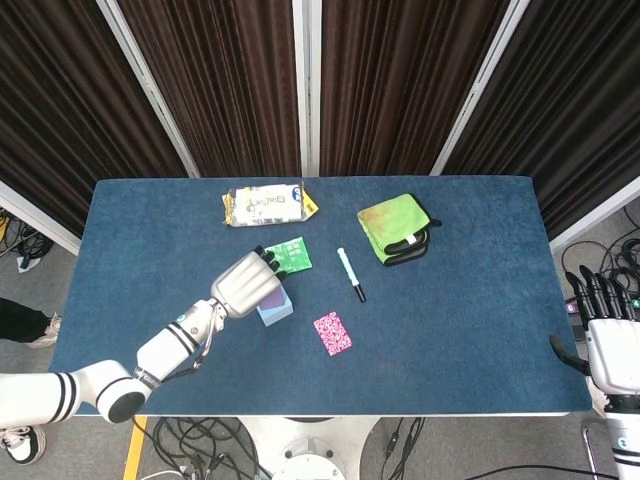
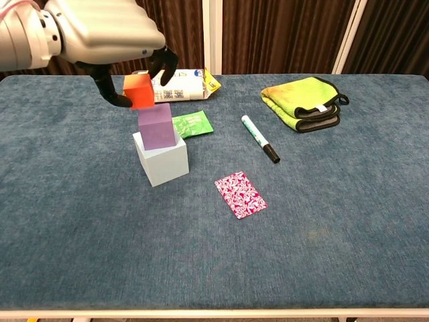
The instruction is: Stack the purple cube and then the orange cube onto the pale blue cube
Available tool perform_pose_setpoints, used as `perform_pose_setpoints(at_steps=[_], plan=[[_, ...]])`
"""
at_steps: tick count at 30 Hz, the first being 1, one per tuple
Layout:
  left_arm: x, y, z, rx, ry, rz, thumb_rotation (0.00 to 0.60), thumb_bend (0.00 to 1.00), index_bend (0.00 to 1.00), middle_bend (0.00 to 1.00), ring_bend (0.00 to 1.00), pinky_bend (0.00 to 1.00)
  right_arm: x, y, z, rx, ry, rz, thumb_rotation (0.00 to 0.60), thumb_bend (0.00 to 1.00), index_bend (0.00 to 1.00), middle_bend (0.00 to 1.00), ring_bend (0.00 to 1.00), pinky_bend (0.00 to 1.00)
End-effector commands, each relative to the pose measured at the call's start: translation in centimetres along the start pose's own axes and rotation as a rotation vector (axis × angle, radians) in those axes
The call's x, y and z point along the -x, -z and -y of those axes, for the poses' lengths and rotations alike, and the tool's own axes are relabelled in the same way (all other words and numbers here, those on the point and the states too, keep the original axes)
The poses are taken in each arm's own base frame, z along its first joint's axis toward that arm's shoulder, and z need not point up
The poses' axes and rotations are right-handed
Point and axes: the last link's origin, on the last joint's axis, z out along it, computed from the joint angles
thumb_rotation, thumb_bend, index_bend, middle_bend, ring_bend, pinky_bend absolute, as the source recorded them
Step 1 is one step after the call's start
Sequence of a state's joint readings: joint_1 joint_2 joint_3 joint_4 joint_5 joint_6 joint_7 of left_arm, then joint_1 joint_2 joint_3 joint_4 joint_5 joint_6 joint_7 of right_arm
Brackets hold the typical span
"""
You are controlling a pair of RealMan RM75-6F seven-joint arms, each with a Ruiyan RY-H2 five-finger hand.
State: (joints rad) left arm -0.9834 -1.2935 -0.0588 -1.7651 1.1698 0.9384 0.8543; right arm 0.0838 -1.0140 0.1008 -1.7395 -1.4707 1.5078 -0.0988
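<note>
1. In the upper left of the chest view, the left hand (image 2: 107, 33) is gripping the orange cube (image 2: 139, 90) between its dark fingertips, just above the purple cube (image 2: 157, 126).
2. Left of centre, the purple cube is sitting on the pale blue cube (image 2: 162, 159) on the blue surface (image 2: 335, 221).
3. At the head view's lower right edge, the right hand (image 1: 610, 335) is holding nothing, fingers extending upward.

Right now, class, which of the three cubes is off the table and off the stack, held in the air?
The orange cube, gripped by the left hand. The purple cube rests on the pale blue cube, which sits on the table.
</note>
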Motion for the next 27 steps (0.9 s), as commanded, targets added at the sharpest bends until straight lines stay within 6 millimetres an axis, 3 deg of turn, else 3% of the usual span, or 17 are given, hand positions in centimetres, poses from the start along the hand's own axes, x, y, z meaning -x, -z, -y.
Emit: perform_pose_setpoints(at_steps=[1, 14, 27], plan=[[0.6, -0.3, -0.2, -0.005, 0.023, 0.012, 0.600, 0.28, 0.47, 0.58, 0.37, 0.43, 0.1, 0.0, 0.0, 0.000, 0.001, 0.003, 0.600, 0.18, 0.00, 0.00, 0.00, 0.00], [0.0, -0.2, -1.2, 0.035, 0.042, -0.009, 0.600, 0.29, 0.47, 0.59, 0.37, 0.43, 0.3, 0.0, -0.1, 0.007, 0.004, 0.008, 0.600, 0.18, 0.00, 0.00, 0.00, 0.00], [0.1, -0.7, -0.8, 0.014, 0.068, 0.015, 0.600, 0.29, 0.47, 0.59, 0.37, 0.43, 0.5, -0.1, -0.2, 0.012, 0.010, 0.014, 0.600, 0.18, 0.00, 0.00, 0.00, 0.00]])
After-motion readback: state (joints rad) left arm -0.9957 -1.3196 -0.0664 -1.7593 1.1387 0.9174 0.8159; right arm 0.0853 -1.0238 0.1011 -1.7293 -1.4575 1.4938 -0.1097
